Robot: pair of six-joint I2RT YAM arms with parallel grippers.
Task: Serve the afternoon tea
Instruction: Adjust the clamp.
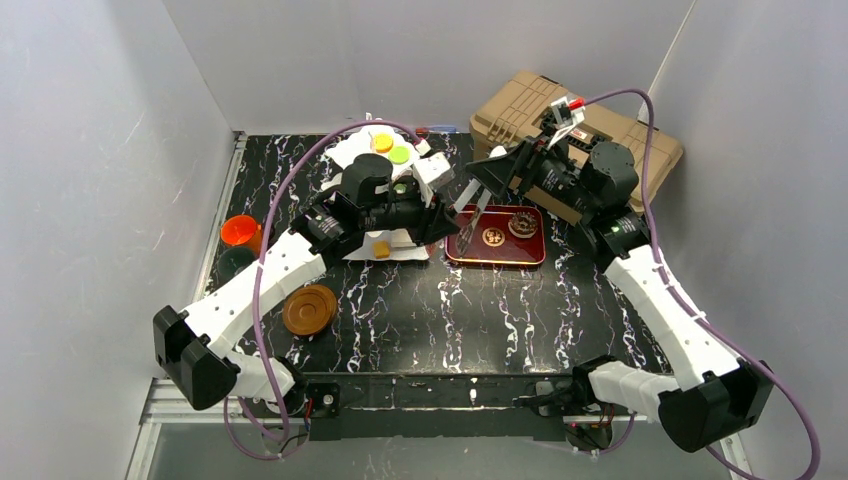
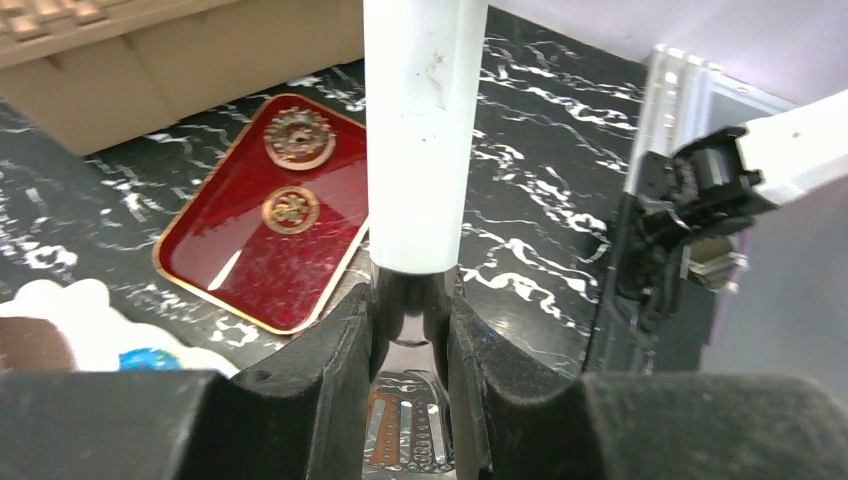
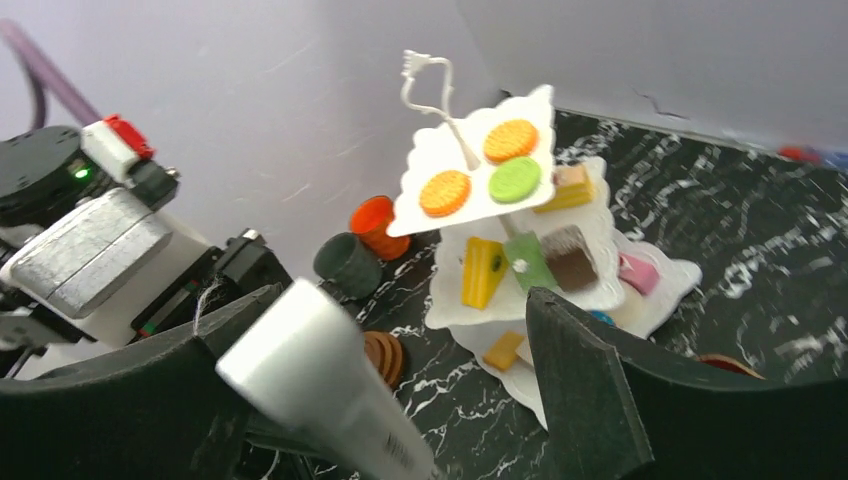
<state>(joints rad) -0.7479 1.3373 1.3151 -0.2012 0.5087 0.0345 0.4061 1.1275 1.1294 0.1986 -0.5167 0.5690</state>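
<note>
My left gripper (image 1: 447, 222) (image 2: 410, 300) is shut on the white-handled slotted spatula, which sticks out over the table towards the red tray (image 1: 497, 262). My right gripper (image 1: 487, 180) (image 3: 400, 300) is open, and the spatula's white handle (image 3: 320, 390) lies against its left finger. The tray (image 2: 250, 260) holds two brown round pastries (image 1: 522, 224) (image 1: 493, 237). The white three-tier stand (image 1: 350, 150) (image 3: 440, 150) carries colourful pastries. The orange cup (image 1: 240, 230) (image 3: 377, 222), the dark cup (image 1: 237, 262) (image 3: 347, 262) and the stacked brown saucers (image 1: 309, 309) (image 3: 383, 355) sit at the left.
The tan toolbox (image 1: 520, 110) stands at the back right behind the right wrist, and shows in the left wrist view (image 2: 180, 60). Grey walls close in the table on three sides. Purple cables loop over both arms.
</note>
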